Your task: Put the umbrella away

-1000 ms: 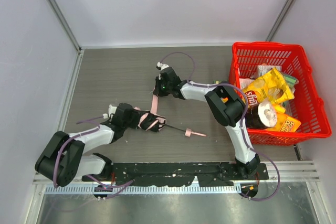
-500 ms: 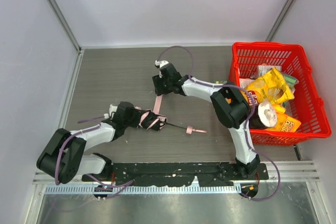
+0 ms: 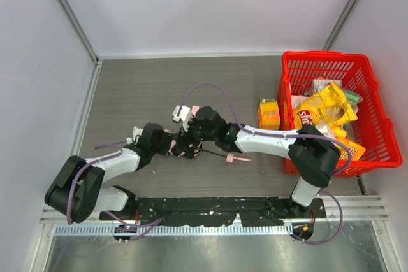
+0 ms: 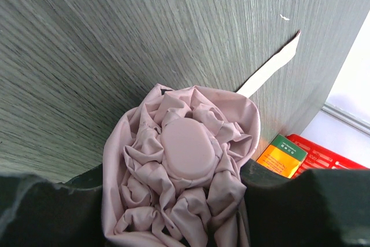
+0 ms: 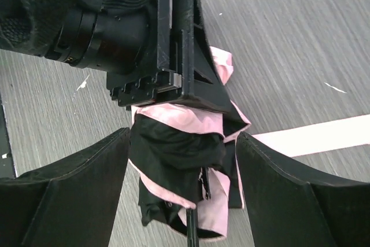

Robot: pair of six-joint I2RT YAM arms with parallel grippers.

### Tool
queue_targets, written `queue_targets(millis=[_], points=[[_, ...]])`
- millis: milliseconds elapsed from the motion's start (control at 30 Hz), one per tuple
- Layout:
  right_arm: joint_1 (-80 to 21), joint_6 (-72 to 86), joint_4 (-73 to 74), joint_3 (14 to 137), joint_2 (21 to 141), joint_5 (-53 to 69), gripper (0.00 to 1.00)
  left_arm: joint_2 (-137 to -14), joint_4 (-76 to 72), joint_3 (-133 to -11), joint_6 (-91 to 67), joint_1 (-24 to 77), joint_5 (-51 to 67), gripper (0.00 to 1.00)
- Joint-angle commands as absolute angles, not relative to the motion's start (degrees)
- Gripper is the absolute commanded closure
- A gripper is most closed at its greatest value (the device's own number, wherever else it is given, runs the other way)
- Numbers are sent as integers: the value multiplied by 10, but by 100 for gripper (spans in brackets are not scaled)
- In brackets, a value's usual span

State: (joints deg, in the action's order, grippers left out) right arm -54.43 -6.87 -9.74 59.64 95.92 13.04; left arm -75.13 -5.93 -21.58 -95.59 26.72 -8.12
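The umbrella (image 4: 185, 146) is a bunched pale pink bundle with a round pink cap, and my left gripper (image 4: 173, 201) is shut on it. In the top view the left gripper (image 3: 167, 143) holds it low over the table. The thin dark shaft (image 3: 217, 153) runs right to a pink end piece (image 3: 237, 157). My right gripper (image 5: 182, 195) is open, with one finger on each side of the pink and black folds (image 5: 173, 160), above the left gripper (image 5: 156, 44). The narrow pink strap (image 5: 324, 134) lies flat on the table.
A red basket (image 3: 319, 55) full of snack bags stands at the right. An orange box (image 3: 269, 114) stands on the table just left of it. Grey walls close off the back and both sides.
My right gripper has opened, let go of the strap and swung from the middle of the table towards me onto the bundle. The left gripper stays shut on the umbrella.
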Motion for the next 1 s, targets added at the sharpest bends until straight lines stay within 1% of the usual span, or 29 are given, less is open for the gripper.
queue_targets(millis=[0, 233, 333, 433, 467, 500, 567, 600, 633, 667, 700, 733, 800, 833, 900, 967], points=[[-563, -104, -173, 611, 987, 131, 21, -777, 129, -181, -916, 269, -107, 100], [-590, -138, -134, 642, 1055, 67, 21, -769, 135, -184, -918, 269, -110, 100], [-599, -146, -131, 635, 1070, 35, 21, -767, 139, -184, -919, 269, -112, 100], [-605, -145, -126, 633, 1084, 12, 24, -768, 141, -185, -920, 269, -112, 100], [-606, -143, -129, 632, 1091, -24, 26, -768, 140, -186, -920, 270, -112, 100], [-608, -142, -128, 633, 1095, -33, 28, -769, 140, -186, -920, 269, -112, 100], [-611, -143, -120, 636, 1105, -60, 37, -770, 140, -187, -922, 268, -112, 100], [-610, -144, -120, 636, 1109, -63, 40, -770, 139, -187, -923, 269, -111, 100], [-611, -143, -121, 635, 1112, -64, 47, -770, 141, -189, -922, 269, -111, 100], [-611, -144, -120, 635, 1119, -65, 51, -770, 142, -190, -923, 269, -112, 100], [-610, -148, -106, 638, 1124, -65, 58, -768, 143, -190, -924, 268, -112, 100], [-611, -147, -101, 643, 1132, -69, 60, -767, 143, -189, -925, 269, -113, 100], [-611, -147, -100, 634, 1136, -67, 53, -767, 143, -189, -925, 269, -114, 100], [-611, -142, -118, 625, 1133, -58, 41, -766, 143, -189, -925, 269, -115, 100], [-610, -131, -113, 614, 1124, -41, 31, -768, 143, -187, -925, 270, -117, 100], [-609, -127, -78, 629, 1120, -9, 28, -768, 141, -185, -926, 270, -119, 100]])
